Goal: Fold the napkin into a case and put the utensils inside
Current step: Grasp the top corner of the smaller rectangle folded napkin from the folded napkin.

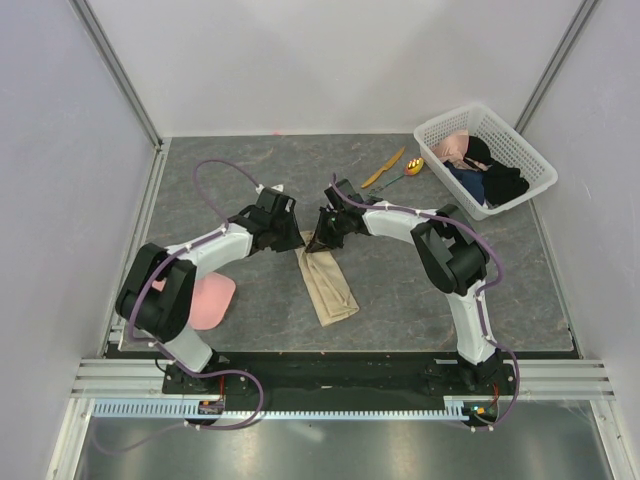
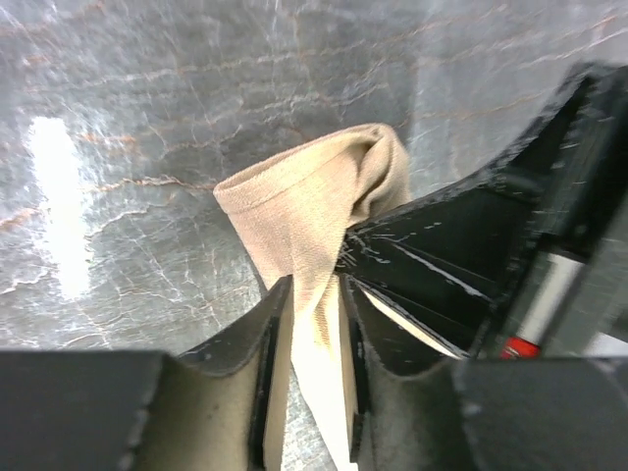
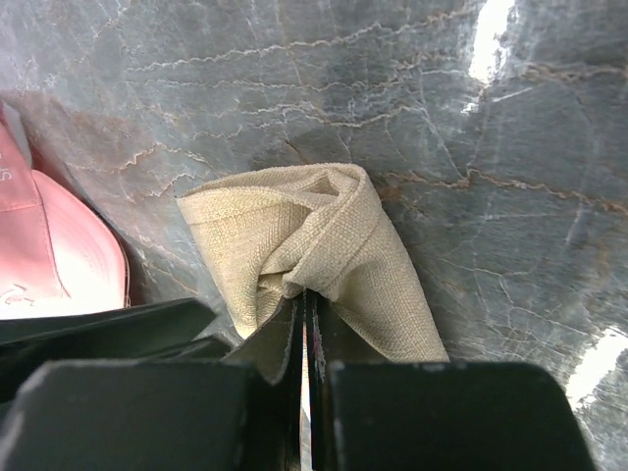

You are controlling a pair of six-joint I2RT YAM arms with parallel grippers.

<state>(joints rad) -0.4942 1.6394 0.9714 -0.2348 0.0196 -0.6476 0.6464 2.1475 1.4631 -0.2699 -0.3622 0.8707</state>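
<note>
Now the napkin [image 3: 324, 231] bunches up at one end.
Right gripper [image 3: 304, 299] pinches its fold; left gripper [image 2: 312, 289] stands parted around it.

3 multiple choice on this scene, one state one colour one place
1. The right gripper is: a) shut on the napkin b) open and empty c) shut on a fork
2. The cap is: a) blue b) pink c) green
3. The knife and spoon lie: a) inside the napkin b) under the cap c) on the table by the basket
Answers: 1a, its fingers pinch the cloth; 2b, plainly pink from above; 3c, both lie beside the basket.
</note>
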